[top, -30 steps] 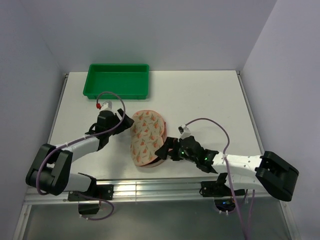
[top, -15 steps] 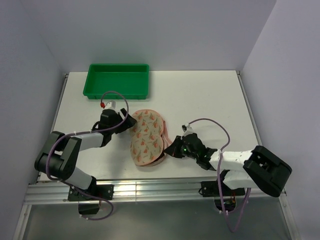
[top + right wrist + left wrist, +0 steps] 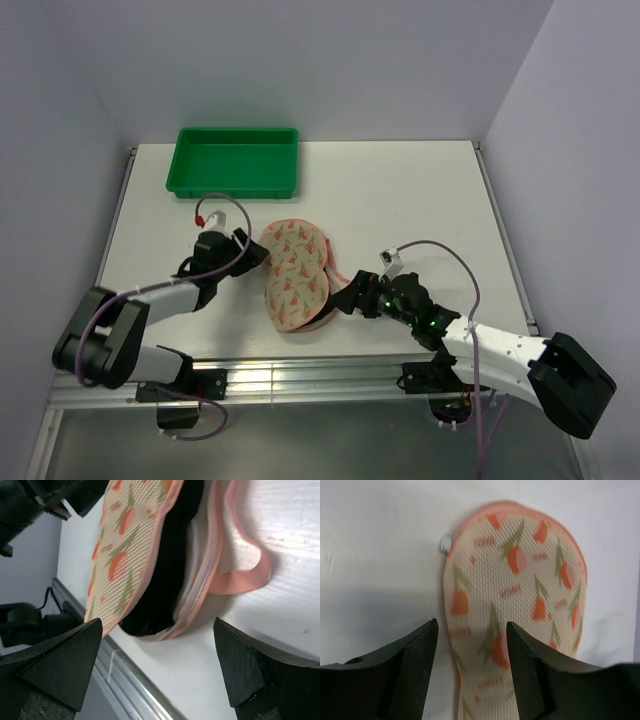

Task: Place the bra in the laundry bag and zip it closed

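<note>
The laundry bag [image 3: 295, 272] lies on the table [image 3: 420, 200], in the middle of the top view and a bit to the left. The green tray [image 3: 237, 160] sits well apart from it in the upper left.

The bra [image 3: 165, 565] is already inside. In the right wrist view it shows as a black strip between the 2 halves of the bag, which gape open at the lower end. So the job left looks like zipping.

The left gripper [image 3: 250, 250] has its jaws spread, and the bag's edge lies between them in the left wrist view. The right gripper [image 3: 350, 298] has its jaws spread very wide and holds nothing. It sits near the pink loop [image 3: 250, 575].

To do this well, I think 1 gripper should pin the bag so it cannot slide. The black cloth should be tucked in so the zipper does not bite it. A small white tab [image 3: 445, 542] at the bag's edge may be the zipper pull, but I cannot tell for sure.
</note>
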`<state>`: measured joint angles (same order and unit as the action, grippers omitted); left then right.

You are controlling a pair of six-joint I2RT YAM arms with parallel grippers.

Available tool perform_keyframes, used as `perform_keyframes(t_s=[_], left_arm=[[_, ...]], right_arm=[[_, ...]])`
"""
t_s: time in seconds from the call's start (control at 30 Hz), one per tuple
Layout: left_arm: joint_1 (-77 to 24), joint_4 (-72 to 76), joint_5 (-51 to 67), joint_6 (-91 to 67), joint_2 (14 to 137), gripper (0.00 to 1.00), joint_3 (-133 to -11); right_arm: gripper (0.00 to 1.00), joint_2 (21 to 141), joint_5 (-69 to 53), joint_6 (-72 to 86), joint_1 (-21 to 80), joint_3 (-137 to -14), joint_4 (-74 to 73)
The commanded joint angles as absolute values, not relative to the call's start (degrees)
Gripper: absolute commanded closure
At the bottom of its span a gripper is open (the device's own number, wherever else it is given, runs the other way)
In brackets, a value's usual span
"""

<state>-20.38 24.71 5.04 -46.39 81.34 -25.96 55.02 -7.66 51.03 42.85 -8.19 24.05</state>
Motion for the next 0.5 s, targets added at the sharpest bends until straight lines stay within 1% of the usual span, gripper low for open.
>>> perform_keyframes(t_s=[0.0, 0.07, 0.1, 0.17, 0.23, 0.27, 0.33, 0.37, 0.47], left_arm=[[-22.7, 23.2, 3.3, -49.6, 71.5, 0.37, -21.2], [-24.3, 20.6, 2.3, -49.5, 67.9, 0.33, -18.6], [-24.5, 19.8, 2.1, -49.4, 65.2, 0.31, -18.1], [-24.5, 18.3, 2.5, -49.0, 63.7, 0.28, -17.8], [-25.0, 18.8, 5.6, -49.2, 64.2, 0.29, -18.3], [-25.6, 19.1, 6.4, -49.4, 64.9, 0.38, -18.6], [-29.0, 18.5, 5.8, -50.7, 66.4, 0.44, -19.6], [-30.4, 17.6, 5.1, -51.1, 66.6, 0.57, -19.8], [-35.8, 16.0, 0.8, -53.7, 67.7, 0.75, -20.4]], right_arm=[[0.0, 51.2, -7.2, 52.4, 44.4, -7.8, 19.4], [0.0, 51.9, -7.6, 52.3, 46.0, -9.3, 19.1], [0.0, 52.3, -8.0, 52.5, 46.8, -9.6, 20.9], [0.0, 53.2, -8.5, 53.3, 48.9, -10.0, 23.6], [0.0, 54.5, -8.4, 53.3, 50.0, -11.1, 24.5], [0.0, 56.0, -8.0, 53.1, 50.9, -12.4, 23.8], [0.0, 56.9, -5.9, 53.4, 51.6, -13.0, 22.7], [0.0, 58.1, -5.4, 54.0, 51.7, -13.4, 22.3], [0.0, 61.2, -3.5, 54.4, 51.7, -14.4, 21.7]])
